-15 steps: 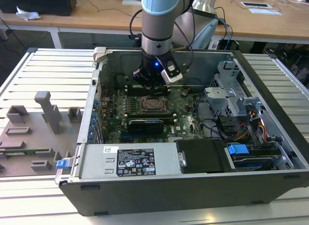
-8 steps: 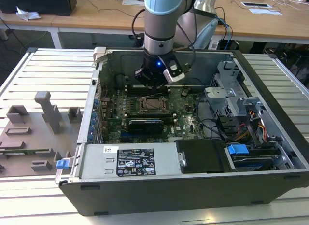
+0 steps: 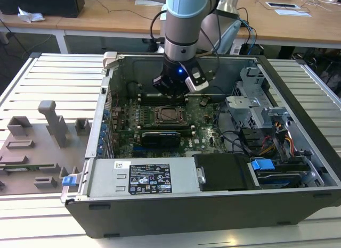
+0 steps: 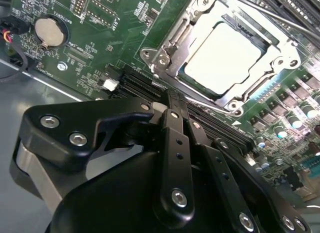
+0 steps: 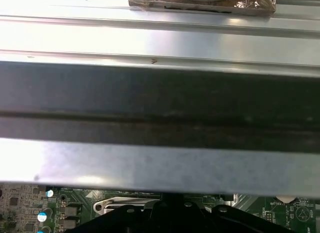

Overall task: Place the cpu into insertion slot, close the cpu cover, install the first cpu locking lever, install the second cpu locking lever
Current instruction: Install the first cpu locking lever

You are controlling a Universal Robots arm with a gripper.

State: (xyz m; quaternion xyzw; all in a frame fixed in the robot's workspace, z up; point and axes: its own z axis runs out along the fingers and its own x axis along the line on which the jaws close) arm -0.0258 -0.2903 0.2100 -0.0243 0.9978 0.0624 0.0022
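Inside the open dark grey computer case [image 3: 298, 99] the black gripper [image 3: 171, 87] on the pale blue and silver arm [image 3: 184, 24] hangs low over the green motherboard [image 3: 208, 136], just behind the processor socket. In the second wrist view the small square cpu with the pale beige-grey metal top [image 4: 222, 55] already lies in its slot, and the thin silvery cpu cover frame [image 4: 170, 48] lies flat around it, so the chip shows through the large window. The gripper's black fingers [image 4: 175, 138] are pressed together with no gap between them, and they hold nothing. A thin shiny wire lever [image 4: 207, 100] runs along the near edge of the socket, close to the fingertips; whether it is already hooked I cannot tell. I judge the work is now at a locking lever. To do this well, the closed tip should push on the lever's free end only, moving sideways and down so it slides under its hook, and stay off the row of black slots [image 4: 145, 88] beside it.
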